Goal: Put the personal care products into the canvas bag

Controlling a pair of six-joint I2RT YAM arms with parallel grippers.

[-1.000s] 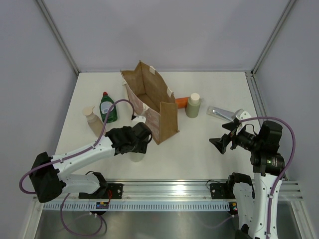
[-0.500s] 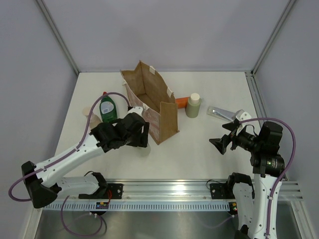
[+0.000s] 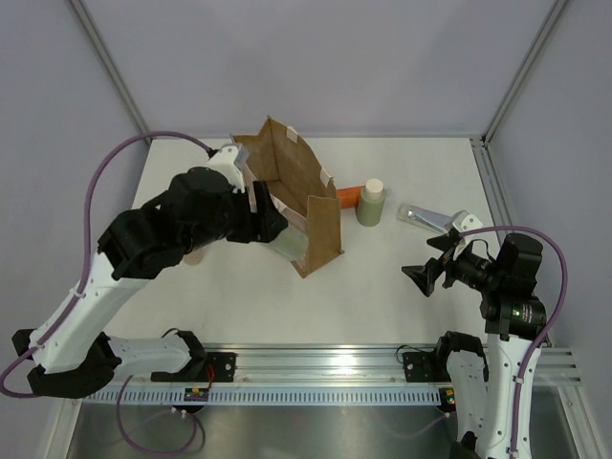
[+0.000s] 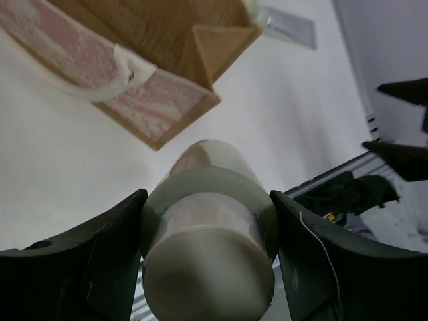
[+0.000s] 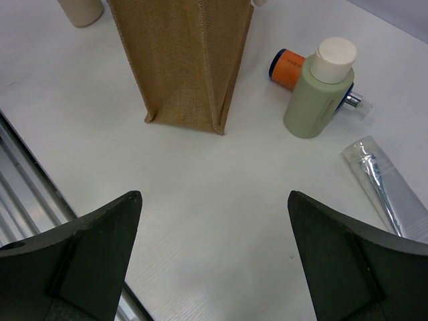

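- Between the half-closed jaws of the left gripper (image 4: 207, 200), a pale beige-green plastic bottle with a cream cap (image 4: 207, 261) is clamped by its sides.
- Just ahead of that gripper stands the upright tan-brown canvas bag (image 4: 167, 40).
- Right gripper (image 5: 214, 261): spread wide, holding nothing. A second beige-green bottle (image 5: 319, 93), an orange bottle (image 5: 286, 67) and a flat silver-grey tube (image 5: 391, 194) lie ahead of it.

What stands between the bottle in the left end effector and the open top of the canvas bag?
No loose object does. The pale bottle, gripped by the left end effector, is beside the patterned side of the canvas bag; only that wall's rim and strap handle lie between it and the mouth.
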